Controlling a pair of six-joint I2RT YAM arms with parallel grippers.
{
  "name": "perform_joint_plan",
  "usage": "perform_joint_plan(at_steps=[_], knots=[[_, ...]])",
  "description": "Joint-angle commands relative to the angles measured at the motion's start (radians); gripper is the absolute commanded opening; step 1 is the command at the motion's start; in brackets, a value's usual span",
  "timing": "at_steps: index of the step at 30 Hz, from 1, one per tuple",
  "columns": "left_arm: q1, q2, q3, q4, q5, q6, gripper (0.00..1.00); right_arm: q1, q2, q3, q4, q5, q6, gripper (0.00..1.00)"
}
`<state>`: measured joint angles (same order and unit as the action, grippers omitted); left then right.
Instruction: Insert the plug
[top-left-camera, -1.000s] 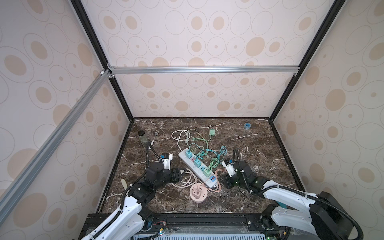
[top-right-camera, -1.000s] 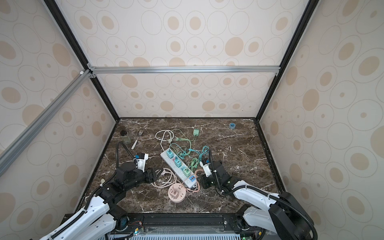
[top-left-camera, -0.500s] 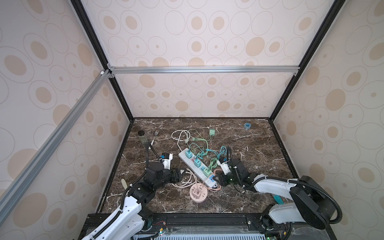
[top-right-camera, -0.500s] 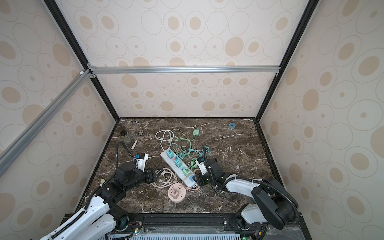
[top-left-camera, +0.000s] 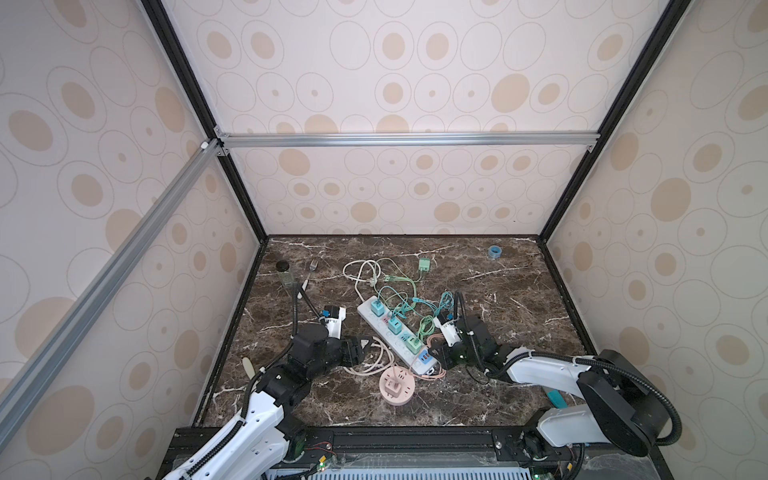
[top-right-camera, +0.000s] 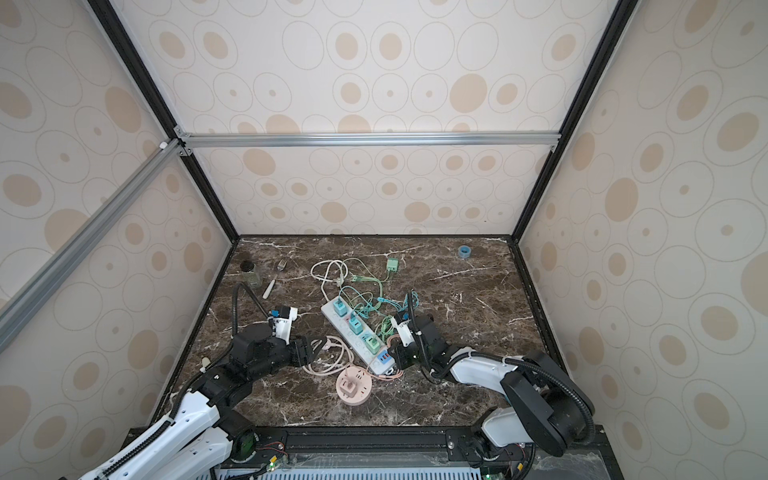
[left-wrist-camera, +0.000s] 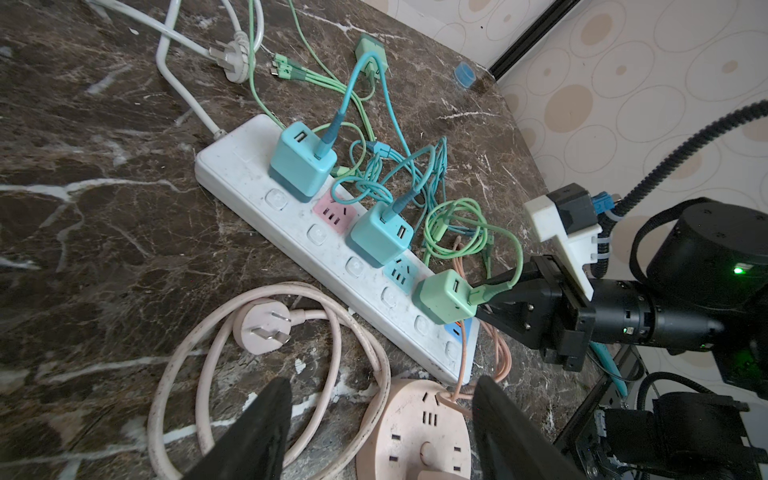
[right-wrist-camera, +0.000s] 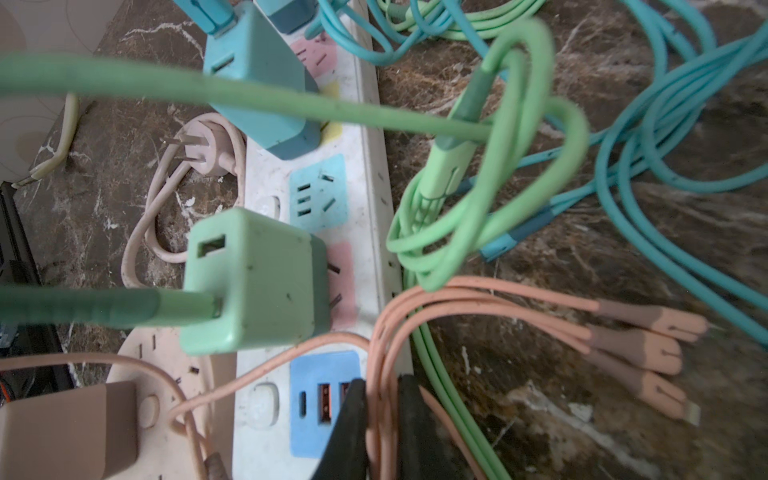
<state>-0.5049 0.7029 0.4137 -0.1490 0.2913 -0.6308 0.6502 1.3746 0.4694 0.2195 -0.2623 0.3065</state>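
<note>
Counting across the marble table (top-left-camera: 519, 332): one white power strip (left-wrist-camera: 237, 166), set diagonally, with three cube chargers plugged in. Two teal chargers (left-wrist-camera: 301, 164) toward its far end, one green charger (left-wrist-camera: 442, 297) toward its near end. One loose green charger (top-left-camera: 424, 264) far back, well apart from the strip. One round pink socket (top-left-camera: 409, 382) just beside the strip's near end, carrying one pink charger (right-wrist-camera: 66, 432).

One pink three-pin plug (left-wrist-camera: 262, 326), not inserted, lying on the table beside the strip on the left arm's side, prongs exposed, at the end of one looped pink cord (left-wrist-camera: 286, 286). One pink cable (right-wrist-camera: 380, 345) ending in three connectors (right-wrist-camera: 636, 345), spread on the table on the strip's opposite side.

Right gripper (right-wrist-camera: 383, 380) low at the strip's near end, beside the blue USB panel (right-wrist-camera: 320, 403), jaws drawn almost together and pinching strands of that pink cable. Left gripper (left-wrist-camera: 380, 380) hanging above the cord loop and the round socket, jaws spread wide, holding nothing.
</note>
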Motion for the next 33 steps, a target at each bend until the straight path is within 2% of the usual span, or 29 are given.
perform_joint_plan(at_steps=[1, 8, 14, 18, 24, 27, 29, 33], knots=[[0.011, -0.005, 0.015, 0.002, 0.0, 0.02, 0.69, 0.0, -0.051, -0.002, -0.036, -0.002, -0.005, 0.07], [0.011, -0.009, 0.017, -0.004, -0.019, 0.017, 0.7, 0.005, -0.248, 0.017, -0.196, -0.01, -0.048, 0.02], [0.016, -0.022, 0.005, 0.003, -0.053, 0.005, 0.72, 0.014, -0.426, 0.079, -0.398, 0.039, -0.07, 0.0], [0.018, -0.026, 0.002, 0.003, -0.055, 0.005, 0.73, 0.049, -0.479, 0.146, -0.466, 0.087, -0.097, 0.0], [0.024, -0.024, -0.02, 0.009, -0.102, -0.019, 0.74, 0.129, -0.366, 0.336, -0.512, 0.133, -0.173, 0.0], [0.025, -0.042, 0.013, -0.09, -0.25, -0.035, 0.76, 0.158, -0.265, 0.434, -0.479, 0.128, -0.205, 0.0], [0.028, -0.065, 0.038, -0.143, -0.31, -0.036, 0.78, 0.17, -0.189, 0.501, -0.455, 0.118, -0.217, 0.0], [0.034, -0.11, 0.075, -0.181, -0.313, -0.024, 0.76, 0.183, -0.015, 0.624, -0.377, 0.084, -0.204, 0.0]])
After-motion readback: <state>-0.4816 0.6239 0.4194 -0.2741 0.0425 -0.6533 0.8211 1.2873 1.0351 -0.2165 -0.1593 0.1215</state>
